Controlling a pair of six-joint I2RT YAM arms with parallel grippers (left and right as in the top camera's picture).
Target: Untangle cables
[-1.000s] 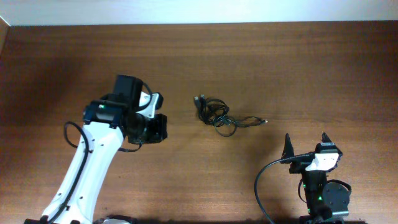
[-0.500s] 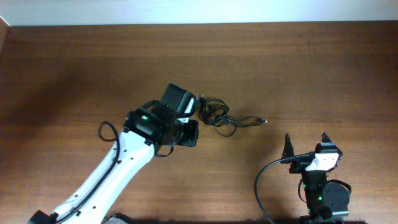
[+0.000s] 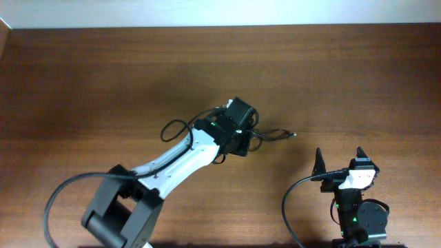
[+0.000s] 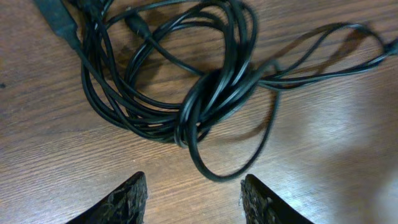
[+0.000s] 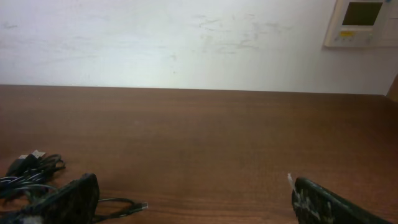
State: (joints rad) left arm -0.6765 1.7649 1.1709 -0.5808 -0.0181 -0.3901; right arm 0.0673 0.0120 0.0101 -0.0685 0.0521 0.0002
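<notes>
**Left pincer over the knot, jaws apart**

From above, the left arm hides most of the cables [image 3: 275,134], and only one strand trails out toward the right arm. The left wrist camera shows part of the black tangle just ahead of the left pincer [image 4: 194,193], which is half open and holds nothing. The right pincer [image 3: 339,160] gapes wide and empty, well apart, over the wooden table [image 3: 103,69].

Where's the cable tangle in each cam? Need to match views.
Overhead: cables mid-table, mostly covered by left arm.
Left wrist: cables fill upper frame, just beyond left gripper.
Right wrist: cables in bottom-left corner.
Shared landmark: trailing strand running off the tangle, visible in all three.
</notes>
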